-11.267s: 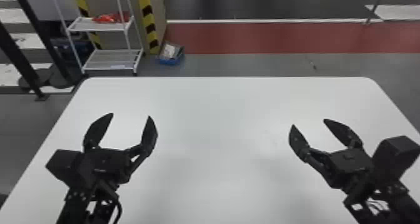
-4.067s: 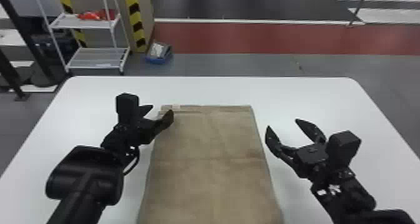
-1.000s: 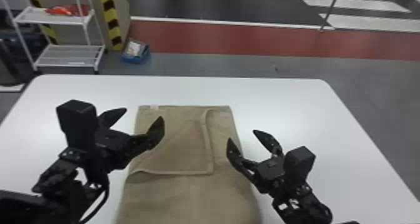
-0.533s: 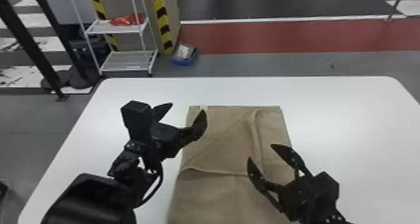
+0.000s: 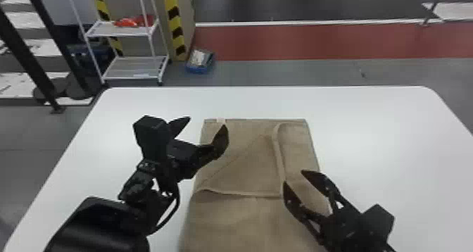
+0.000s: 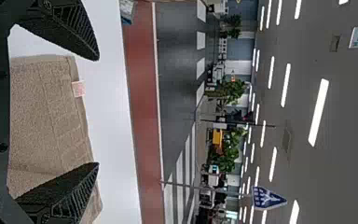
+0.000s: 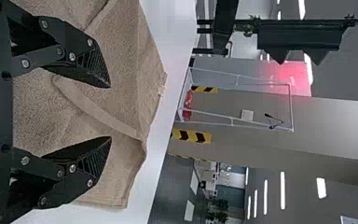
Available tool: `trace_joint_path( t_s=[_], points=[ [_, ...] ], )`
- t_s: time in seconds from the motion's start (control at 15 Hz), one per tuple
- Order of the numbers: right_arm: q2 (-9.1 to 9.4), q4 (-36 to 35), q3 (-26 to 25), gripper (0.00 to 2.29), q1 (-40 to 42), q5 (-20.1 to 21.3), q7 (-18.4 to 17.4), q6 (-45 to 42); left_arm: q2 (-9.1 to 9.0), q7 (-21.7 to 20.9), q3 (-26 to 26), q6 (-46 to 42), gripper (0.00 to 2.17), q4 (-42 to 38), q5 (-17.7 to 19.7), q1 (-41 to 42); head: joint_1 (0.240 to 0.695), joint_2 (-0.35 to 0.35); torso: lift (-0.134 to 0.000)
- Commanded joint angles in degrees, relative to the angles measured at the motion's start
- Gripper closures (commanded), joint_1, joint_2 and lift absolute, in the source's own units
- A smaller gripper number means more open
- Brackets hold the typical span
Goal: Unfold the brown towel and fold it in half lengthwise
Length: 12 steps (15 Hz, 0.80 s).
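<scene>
Brown towel (image 5: 228, 219) lies partly under left gripper (image 5: 207, 122) and right gripper (image 5: 294, 176).

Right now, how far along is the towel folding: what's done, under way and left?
Done: the towel lies on the table. In hand: a loose flap lies across its far part, with the left gripper open and right gripper partly open beside it. Left: probably straightening that flap, then the lengthwise fold.

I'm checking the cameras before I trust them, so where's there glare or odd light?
Left wrist view: ceiling lights show as bright white strips; right wrist view: a red glow high in the background; head view: soft pale sheen on the white tabletop.
</scene>
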Motion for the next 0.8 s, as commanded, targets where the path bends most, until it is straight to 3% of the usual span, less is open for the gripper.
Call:
trace_joint_path(
  t_s=[0.0, 0.2, 0.4, 0.53, 0.73],
  points=[
    [-0.01, 1.9, -0.1, 0.58, -1.0, -0.1, 1.7, -1.3, -0.07, 0.0, -0.4, -0.4, 0.08, 0.8, 0.0, -0.3, 0.695, 0.053, -0.125],
    [-0.01, 2.9, -0.5, 0.58, -2.0, 0.9, 3.4, -0.8, -0.07, 0.0, -0.8, -0.4, 0.08, 2.1, 0.0, -1.1, 0.695, 0.054, -0.125],
    [-0.01, 2.8, 0.1, 0.58, -2.7, 4.6, 3.4, 3.3, -0.16, 0.2, -1.1, -2.8, 0.08, 3.7, 0.7, -1.9, 0.695, 0.05, -0.125],
    [-0.01, 2.3, 1.2, 0.58, -3.2, 7.0, 5.5, 7.5, -0.25, 0.3, -1.1, -3.9, 0.08, 4.7, 1.3, -2.6, 0.695, 0.051, -0.125],
    [-0.01, 1.9, 1.1, 0.58, -3.1, 6.9, 5.7, 7.7, -0.25, 0.3, -1.2, -4.4, 0.08, 5.5, 1.9, -3.3, 0.695, 0.064, -0.125]
  ],
)
